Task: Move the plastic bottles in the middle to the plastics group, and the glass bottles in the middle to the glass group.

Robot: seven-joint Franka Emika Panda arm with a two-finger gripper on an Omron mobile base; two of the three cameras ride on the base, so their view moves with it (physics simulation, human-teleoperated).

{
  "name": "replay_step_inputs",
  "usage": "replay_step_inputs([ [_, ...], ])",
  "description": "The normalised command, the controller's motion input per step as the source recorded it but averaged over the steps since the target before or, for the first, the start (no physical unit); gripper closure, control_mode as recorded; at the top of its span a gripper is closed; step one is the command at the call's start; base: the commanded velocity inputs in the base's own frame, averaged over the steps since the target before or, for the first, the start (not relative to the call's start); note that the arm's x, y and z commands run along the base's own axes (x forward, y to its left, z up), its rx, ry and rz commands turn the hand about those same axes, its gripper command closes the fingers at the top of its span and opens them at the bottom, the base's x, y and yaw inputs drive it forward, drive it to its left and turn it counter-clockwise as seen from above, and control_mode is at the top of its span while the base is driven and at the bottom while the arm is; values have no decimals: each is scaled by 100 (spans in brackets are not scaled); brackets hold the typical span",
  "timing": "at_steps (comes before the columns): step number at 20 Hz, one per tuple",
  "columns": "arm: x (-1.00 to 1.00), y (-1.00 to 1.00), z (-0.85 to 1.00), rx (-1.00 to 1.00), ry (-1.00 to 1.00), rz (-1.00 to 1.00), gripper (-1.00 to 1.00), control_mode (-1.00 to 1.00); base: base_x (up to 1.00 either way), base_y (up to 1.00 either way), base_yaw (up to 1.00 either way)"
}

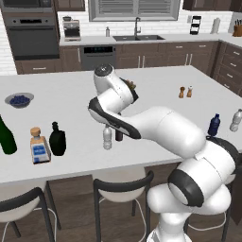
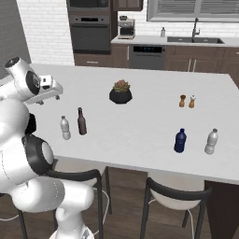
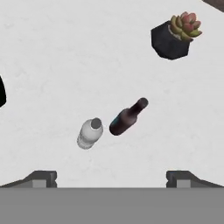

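The white bench (image 1: 156, 90) carries everything; the arm reaches over its middle, and its pincer (image 3: 111, 177) hangs above the surface with both tips spread wide, gripping nothing. At the bench's left end in the left base view stand the tall green bottle (image 1: 6, 137), the squat black bottle (image 1: 57, 140) and, between them, the square blue-labelled bottle (image 1: 39, 146) with its cork stopper; the black one stands just beside the square one. At the right end stand the dark blue plastic bottle (image 2: 180, 141) and the taller clear white-capped bottle (image 2: 211, 142), near each other but apart. Farther back sits a potted succulent (image 2: 121, 92); near the left end a bowl of blueberries (image 1: 19, 99). In the middle, upright and just beside each other, stand the slim brown bottle (image 3: 127, 117) and the small clear water bottle (image 3: 90, 133); both lie ahead of the pincer tips in the hand view. Two small shakers (image 2: 187, 101) stand towards the right.
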Motion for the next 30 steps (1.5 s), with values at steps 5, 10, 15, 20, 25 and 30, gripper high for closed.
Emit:
replay_step_inputs([
  [5,0,-57,3,15,0,0,-100,-100,0,0,0],
  [10,4,-28,-41,28,0,0,-100,-100,0,0,0],
  [15,33,6,-66,13,0,0,-100,-100,0,0,0],
  [20,48,9,-29,2,0,0,-100,-100,0,0,0],
  [25,44,13,-26,0,1,0,-100,-100,0,0,0],
  [30,15,34,-31,0,3,0,-100,-100,0,0,0],
])
